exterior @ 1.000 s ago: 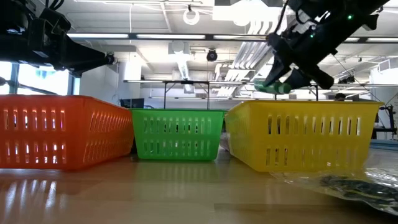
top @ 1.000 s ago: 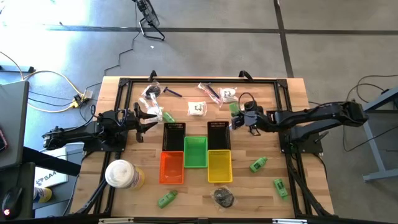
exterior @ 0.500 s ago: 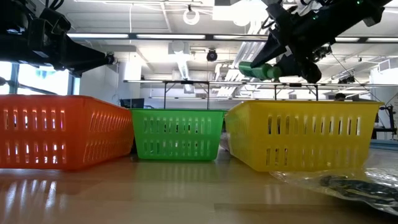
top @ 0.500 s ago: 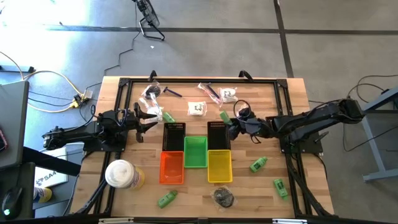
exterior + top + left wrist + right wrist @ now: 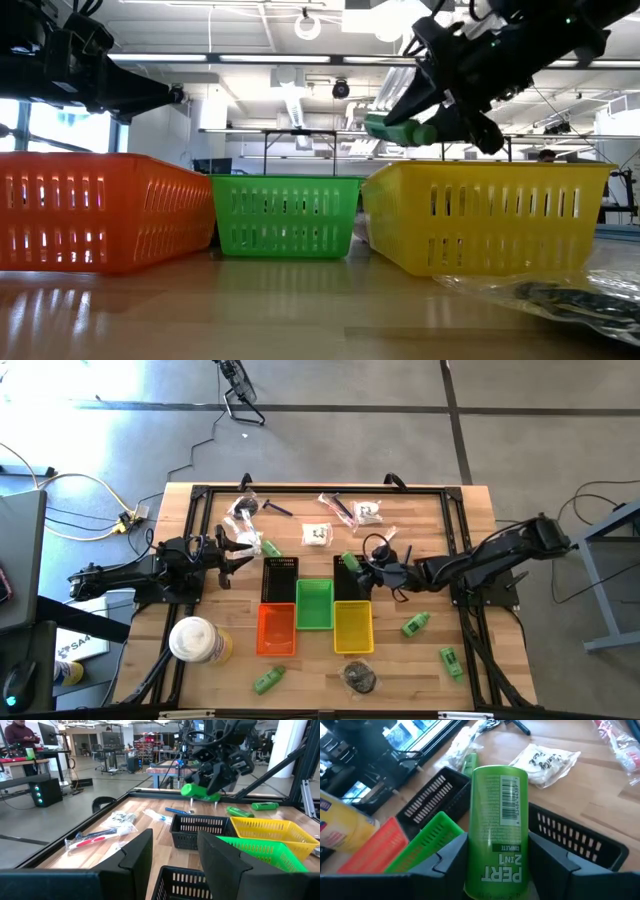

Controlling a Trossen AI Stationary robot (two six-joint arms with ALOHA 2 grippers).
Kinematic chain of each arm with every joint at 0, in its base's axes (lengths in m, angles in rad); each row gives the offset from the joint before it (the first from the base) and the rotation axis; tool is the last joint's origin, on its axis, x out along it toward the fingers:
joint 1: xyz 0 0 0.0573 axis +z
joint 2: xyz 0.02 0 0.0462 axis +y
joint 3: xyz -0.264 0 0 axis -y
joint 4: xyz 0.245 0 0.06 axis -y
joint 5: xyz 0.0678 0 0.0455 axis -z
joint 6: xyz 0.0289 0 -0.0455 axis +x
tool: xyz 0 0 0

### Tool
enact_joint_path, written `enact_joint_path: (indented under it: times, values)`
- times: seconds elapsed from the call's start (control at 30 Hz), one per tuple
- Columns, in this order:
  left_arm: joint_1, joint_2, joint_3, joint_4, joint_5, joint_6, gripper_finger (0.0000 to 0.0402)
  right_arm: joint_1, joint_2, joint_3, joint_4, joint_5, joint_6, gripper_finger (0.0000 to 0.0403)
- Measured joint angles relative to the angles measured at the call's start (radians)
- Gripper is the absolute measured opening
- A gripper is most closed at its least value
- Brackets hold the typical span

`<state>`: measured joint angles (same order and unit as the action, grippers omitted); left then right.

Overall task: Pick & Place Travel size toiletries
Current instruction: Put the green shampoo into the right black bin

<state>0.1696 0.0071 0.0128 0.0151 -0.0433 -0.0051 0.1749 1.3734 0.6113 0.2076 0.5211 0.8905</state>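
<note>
The right end effector [image 5: 362, 566] carries a small green bottle [image 5: 498, 827], clamped around its smooth, rigid-looking body above the black basket [image 5: 351, 573]; light but probably slippery, it seems best held mid-barrel, while the left end effector [image 5: 247, 547] hovers open.

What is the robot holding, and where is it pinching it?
The right gripper pinches a small green plastic bottle by its lower end. The left gripper holds nothing.

Wooden table [image 5: 430, 660]: five baskets [image 5: 314, 603], round container [image 5: 193, 639], scattered toiletries [image 5: 416, 624]
</note>
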Motion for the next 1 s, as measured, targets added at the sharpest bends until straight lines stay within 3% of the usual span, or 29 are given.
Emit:
enact_joint_path:
  times: [0.6, 1.0]
  values:
    - [0.0, 0.0, 0.0, 0.0, -0.001, 0.0, 0.0152, 0.002, 0.165, 0.0, -0.005, -0.026, 0.025, 0.0174]
    - [0.0, 0.0, 0.0, 0.0, -0.001, 0.0, 0.0152, 0.002, 0.171, 0.0, 0.007, -0.093, -0.029, 0.0198]
